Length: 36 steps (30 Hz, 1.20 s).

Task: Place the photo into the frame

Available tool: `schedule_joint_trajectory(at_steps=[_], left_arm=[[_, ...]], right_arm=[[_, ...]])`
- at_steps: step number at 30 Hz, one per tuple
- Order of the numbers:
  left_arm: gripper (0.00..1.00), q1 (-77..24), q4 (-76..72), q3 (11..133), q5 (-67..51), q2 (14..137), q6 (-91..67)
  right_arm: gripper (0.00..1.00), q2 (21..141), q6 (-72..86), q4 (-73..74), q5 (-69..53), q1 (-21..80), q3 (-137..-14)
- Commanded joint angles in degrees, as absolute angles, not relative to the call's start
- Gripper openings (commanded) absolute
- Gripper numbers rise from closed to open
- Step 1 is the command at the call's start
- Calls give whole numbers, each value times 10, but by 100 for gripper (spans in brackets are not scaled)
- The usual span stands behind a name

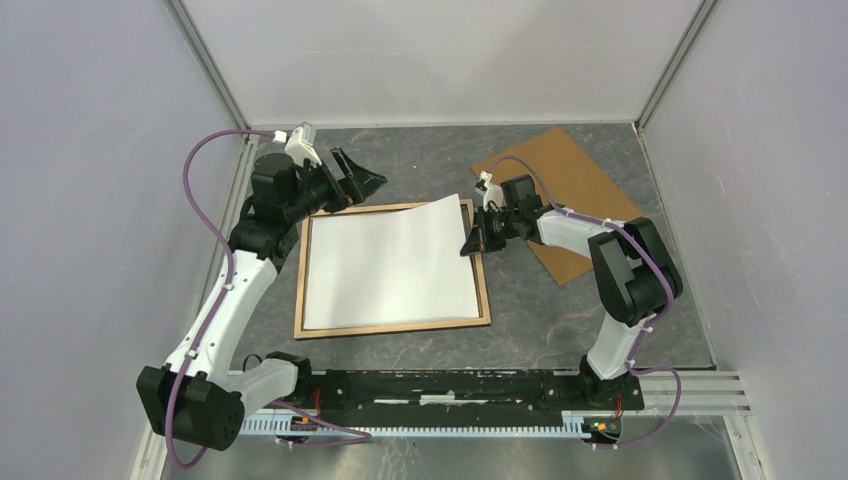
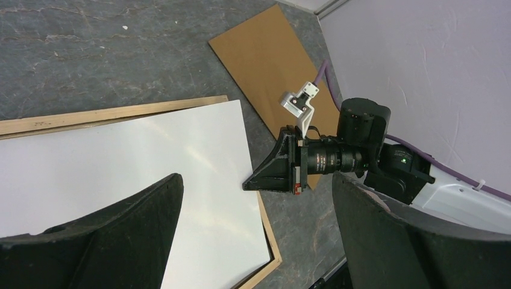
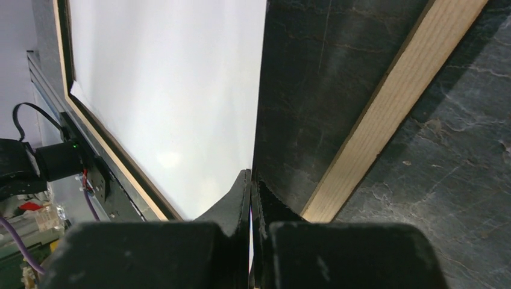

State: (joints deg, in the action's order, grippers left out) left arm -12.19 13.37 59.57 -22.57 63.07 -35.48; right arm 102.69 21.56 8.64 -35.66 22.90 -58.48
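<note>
Nearest the arm bases, the frame (image 1: pixel 391 327) lies flat on the dark counter (image 1: pixel 560 320) with its pale wood rails facing up. The photo (image 1: pixel 390 265) sits inside it, plain white side up and filling most of the opening. Its near and left edges are down inside the rails. Its right edge is lifted (the right wrist view shows a strip of dark glossy pane bare between that edge and the right rail), and its far right corner rides up over the far rail.

The right gripper (image 1: pixel 470 243) is at that raised edge, towards the far end, its jaws pressed together on the sheet with the paper between them.

Further back on the left, the left gripper (image 1: pixel 358 183) hovers over the far left corner of the frame with its jaws spread wide, holding nothing.

Beyond the right arm, a brown cardboard board (image 1: pixel 575 175) lies flat at an angle near the back wall, well apart from the frame.
</note>
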Motion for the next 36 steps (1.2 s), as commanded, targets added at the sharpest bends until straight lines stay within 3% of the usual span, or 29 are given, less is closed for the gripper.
schedule_joint_trajectory(at_steps=[1,9,11,14,16,19,24,29,36], left_arm=[[98,-126,119,595,-224,617,-340],[98,-129,118,595,-224,617,-340],[98,-131,118,595,-224,617,-340],[98,-131,119,595,-224,617,-340],[99,-132,119,595,-224,617,-339],[99,-133,118,595,-224,616,-339],[99,-133,118,595,-225,614,-339],[99,-136,118,595,-226,613,-339],[99,-139,118,595,-224,610,-339]], right_arm=[[0,1019,243,36,-359,241,-585],[1,1022,243,31,-356,248,-592],[8,1021,234,40,-351,248,-597],[33,1014,208,69,-328,248,-607],[44,1006,192,90,-308,248,-614],[56,995,161,131,-275,248,-629],[66,956,112,193,-203,248,-633],[68,902,95,191,-153,248,-575],[61,899,130,130,-121,274,-501]])
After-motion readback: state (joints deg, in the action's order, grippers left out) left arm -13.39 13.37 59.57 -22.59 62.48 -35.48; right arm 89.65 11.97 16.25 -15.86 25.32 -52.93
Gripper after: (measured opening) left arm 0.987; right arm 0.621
